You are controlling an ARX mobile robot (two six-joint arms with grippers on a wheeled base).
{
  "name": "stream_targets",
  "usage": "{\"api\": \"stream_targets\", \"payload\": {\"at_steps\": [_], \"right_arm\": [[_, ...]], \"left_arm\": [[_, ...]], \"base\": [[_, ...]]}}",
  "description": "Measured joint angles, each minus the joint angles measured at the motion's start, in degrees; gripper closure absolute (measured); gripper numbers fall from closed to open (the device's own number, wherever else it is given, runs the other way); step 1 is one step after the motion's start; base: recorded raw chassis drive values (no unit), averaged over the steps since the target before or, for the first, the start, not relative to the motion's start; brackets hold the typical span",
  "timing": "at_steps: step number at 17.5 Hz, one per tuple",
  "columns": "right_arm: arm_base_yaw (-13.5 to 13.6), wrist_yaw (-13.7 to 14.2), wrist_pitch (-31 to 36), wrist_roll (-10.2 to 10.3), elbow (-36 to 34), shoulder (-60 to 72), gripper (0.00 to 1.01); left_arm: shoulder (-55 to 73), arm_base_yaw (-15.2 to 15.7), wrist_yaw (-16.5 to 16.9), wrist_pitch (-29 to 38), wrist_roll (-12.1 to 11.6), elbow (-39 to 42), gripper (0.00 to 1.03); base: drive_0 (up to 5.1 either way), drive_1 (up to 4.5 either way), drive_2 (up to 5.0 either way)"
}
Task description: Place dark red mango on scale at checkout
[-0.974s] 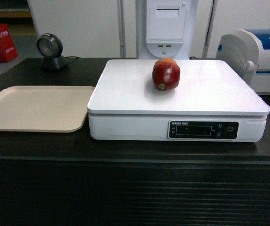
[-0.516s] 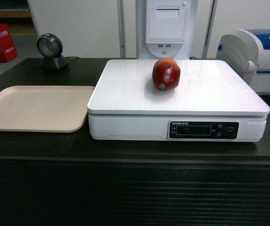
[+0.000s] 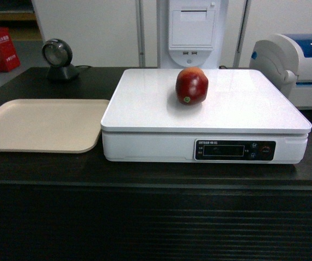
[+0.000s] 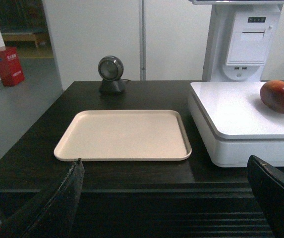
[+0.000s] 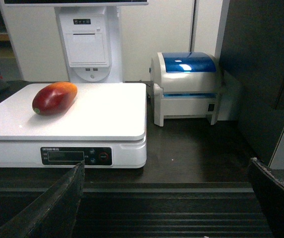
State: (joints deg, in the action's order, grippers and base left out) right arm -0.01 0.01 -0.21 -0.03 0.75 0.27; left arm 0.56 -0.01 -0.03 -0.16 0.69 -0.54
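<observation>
The dark red mango [image 3: 191, 86] lies on the white platform of the scale [image 3: 145, 109], toward its back middle, green sticker facing the front. It also shows in the left wrist view as the mango [image 4: 280, 96] on the scale [image 4: 231, 111], and in the right wrist view as the mango [image 5: 54, 97] on the scale [image 5: 107, 119]. The scale stands on the black checkout [image 3: 156, 217] counter. My left gripper [image 4: 164, 171] is open and empty, held back in front of the counter's ribbed panel. My right gripper [image 5: 166, 171] is likewise open and empty. Neither gripper shows in the head view.
A beige tray [image 3: 41, 125] lies left of the scale. A round black scanner [image 3: 59, 60] stands at the back left. A white-and-blue machine [image 3: 297, 65] sits at the right, and a white receipt terminal [image 3: 193, 30] stands behind the scale. A dark cabinet [image 5: 260, 64] rises at the far right.
</observation>
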Motion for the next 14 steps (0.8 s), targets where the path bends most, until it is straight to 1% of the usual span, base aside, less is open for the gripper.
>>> {"api": "stream_targets", "payload": {"at_steps": [14], "right_arm": [[0.00,0.00,0.00,0.00,0.00,0.00,0.03]], "left_arm": [[0.00,0.00,0.00,0.00,-0.02,0.00,0.05]], "base": [[0.0,0.00,0.0]]}}
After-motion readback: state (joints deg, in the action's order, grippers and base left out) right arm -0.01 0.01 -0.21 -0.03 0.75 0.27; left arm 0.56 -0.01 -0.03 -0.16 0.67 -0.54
